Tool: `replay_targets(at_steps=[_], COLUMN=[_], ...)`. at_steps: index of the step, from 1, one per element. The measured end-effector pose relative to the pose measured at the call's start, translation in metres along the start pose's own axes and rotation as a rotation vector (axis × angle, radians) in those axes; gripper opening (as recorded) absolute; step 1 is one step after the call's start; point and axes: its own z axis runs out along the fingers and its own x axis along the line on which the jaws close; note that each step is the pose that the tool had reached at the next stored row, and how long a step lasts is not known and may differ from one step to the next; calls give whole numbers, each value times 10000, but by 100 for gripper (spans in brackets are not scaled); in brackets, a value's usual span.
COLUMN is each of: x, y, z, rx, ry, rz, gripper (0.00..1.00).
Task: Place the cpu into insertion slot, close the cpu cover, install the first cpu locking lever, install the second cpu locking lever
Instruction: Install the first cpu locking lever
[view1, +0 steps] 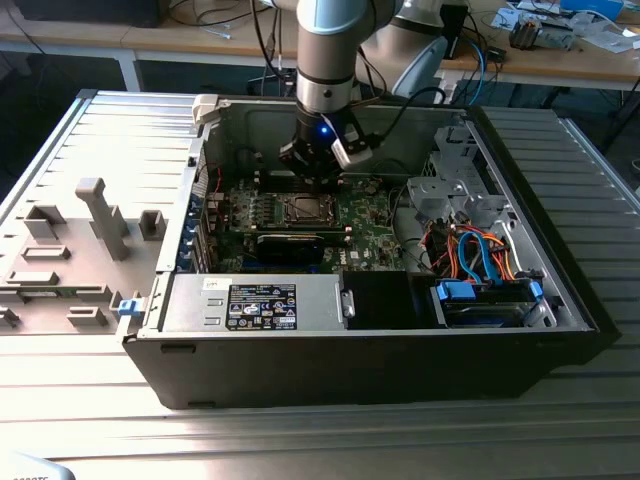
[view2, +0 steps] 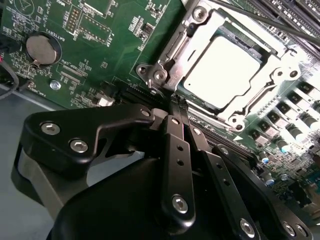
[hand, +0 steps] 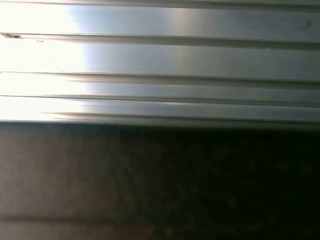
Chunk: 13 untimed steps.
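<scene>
In the exterior view the arm reaches down into the open computer case (view1: 520, 330), and the pincer (view1: 318, 178) hangs just above the insertion slot (view1: 304, 209) on the green motherboard (view1: 365, 225). The labelled power-supply box (view1: 258, 303) sits nearer the camera than the slot, well clear of the arm.

In the second wrist view the pincer (view2: 178, 106) has its fingers (view2: 175, 150) pressed together with nothing between them, the tips right at the edge of the insertion slot (view2: 150, 75). The cpu (view2: 222, 70) already lies in the slot, its bright face showing through the window of the cpu cover (view2: 272, 85), which appears folded down over it. Whether either locking lever is latched I cannot tell.

The first wrist view gives ribbed metal panel (hand: 160, 60) and dark surface, no help for the slot.

Risks, as I judge them: the tips sit very close to the socket rim — a slight sideways drift could scrape the board or slip off a thin lever, and a hard push could press the cover unevenly on the cpu.
</scene>
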Motion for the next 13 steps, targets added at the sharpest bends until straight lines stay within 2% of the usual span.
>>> replay_targets(at_steps=[9, 13], x=[-3, -3], y=[34, 38], z=[-2, -72], rx=[-8, -7], ry=[-4, -3], rz=[-43, -46], gripper=[11, 11])
